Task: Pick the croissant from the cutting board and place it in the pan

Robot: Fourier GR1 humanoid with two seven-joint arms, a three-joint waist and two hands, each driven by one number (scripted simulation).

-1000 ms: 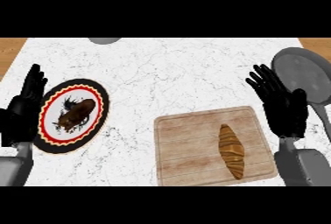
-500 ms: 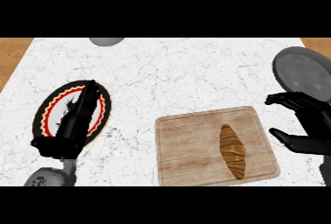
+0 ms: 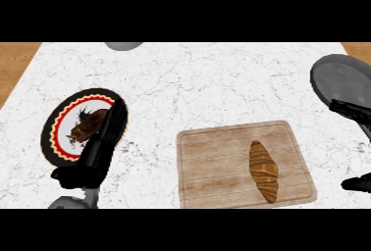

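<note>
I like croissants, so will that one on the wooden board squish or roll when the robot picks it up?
The croissant lies flat on the cutting board, long and tapered, so it probably won't roll. Its ridged crust looks flaky, so it may crumble if squeezed. It is likely light.

A golden-brown striped croissant (image 3: 264,171) lies on a pale wooden cutting board (image 3: 217,166) with visible grain, on a white grey-veined marble counter (image 3: 210,83), near a dark grey round pan (image 3: 344,78) and a black-rimmed plate with red and cream bands (image 3: 58,128).
</note>
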